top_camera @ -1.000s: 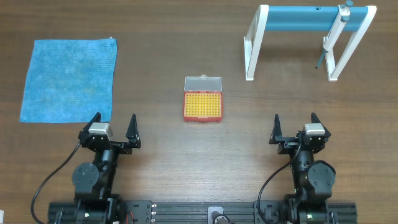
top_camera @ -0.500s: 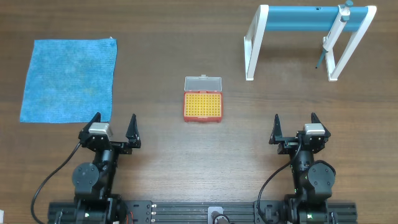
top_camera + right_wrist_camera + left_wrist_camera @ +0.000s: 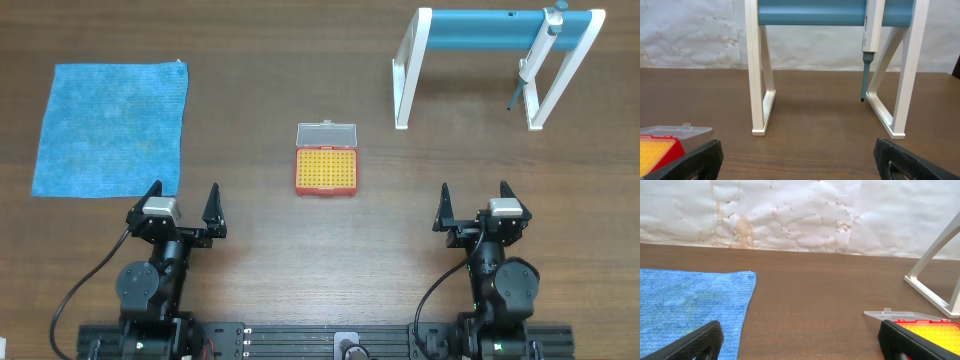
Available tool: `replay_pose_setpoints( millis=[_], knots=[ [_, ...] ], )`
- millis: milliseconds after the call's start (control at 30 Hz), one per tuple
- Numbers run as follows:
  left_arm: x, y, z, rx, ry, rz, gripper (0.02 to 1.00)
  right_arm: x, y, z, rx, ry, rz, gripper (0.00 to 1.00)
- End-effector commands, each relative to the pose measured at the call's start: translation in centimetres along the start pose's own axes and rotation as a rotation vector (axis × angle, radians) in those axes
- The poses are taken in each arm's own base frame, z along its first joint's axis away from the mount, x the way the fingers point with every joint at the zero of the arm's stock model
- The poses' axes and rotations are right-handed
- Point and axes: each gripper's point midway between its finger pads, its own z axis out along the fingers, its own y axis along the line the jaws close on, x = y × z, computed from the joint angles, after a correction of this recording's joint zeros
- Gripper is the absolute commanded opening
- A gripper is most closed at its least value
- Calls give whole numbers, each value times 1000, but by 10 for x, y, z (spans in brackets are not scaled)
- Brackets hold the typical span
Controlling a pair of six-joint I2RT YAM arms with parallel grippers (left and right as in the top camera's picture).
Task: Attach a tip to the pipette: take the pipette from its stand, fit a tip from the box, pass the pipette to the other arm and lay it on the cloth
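The pipette point(image 3: 530, 62) hangs on the white and blue stand point(image 3: 478, 30) at the back right; its white body and dark nose point(image 3: 866, 70) point down between the stand's legs. The red tip box point(image 3: 326, 170), lid open, full of yellow tips, sits mid-table, and its corner point(image 3: 932, 330) appears in the left wrist view and its edge point(image 3: 657, 145) in the right wrist view. The blue cloth point(image 3: 110, 128) lies flat at the back left point(image 3: 687, 307). My left gripper point(image 3: 182, 205) is open near the front, beside the cloth's near corner. My right gripper point(image 3: 474, 205) is open, well short of the stand.
The brown table point(image 3: 260, 90) has free room between cloth, box and stand. A white papered wall point(image 3: 790, 215) rises behind the table's far edge. The stand's white legs point(image 3: 760, 95) flank the pipette.
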Motion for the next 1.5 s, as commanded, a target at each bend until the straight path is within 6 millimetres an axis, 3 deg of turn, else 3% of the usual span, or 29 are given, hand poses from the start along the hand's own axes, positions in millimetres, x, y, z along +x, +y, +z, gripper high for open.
replay_pose_setpoints(
  millis=[33,133,333,567,800,967,1500],
  knots=[
    [0,-4,-1,21,1,10,998,25,-14,14,54,183,25,989],
    [0,-4,-1,21,1,10,998,20,-25,36,82,262,12,989],
    [0,-4,-1,21,1,10,998,-31,-46,108,5,277,-91,989],
    [0,-4,-1,21,1,10,996,-75,-88,140,-74,173,-72,989],
    [0,-4,-1,21,1,10,996,-79,-107,169,-82,135,-62,989],
    [0,-4,-1,21,1,10,996,-64,-116,190,-75,102,-34,1000],
    [0,-4,-1,21,1,10,998,-54,-124,207,-64,54,-18,884]
  ],
)
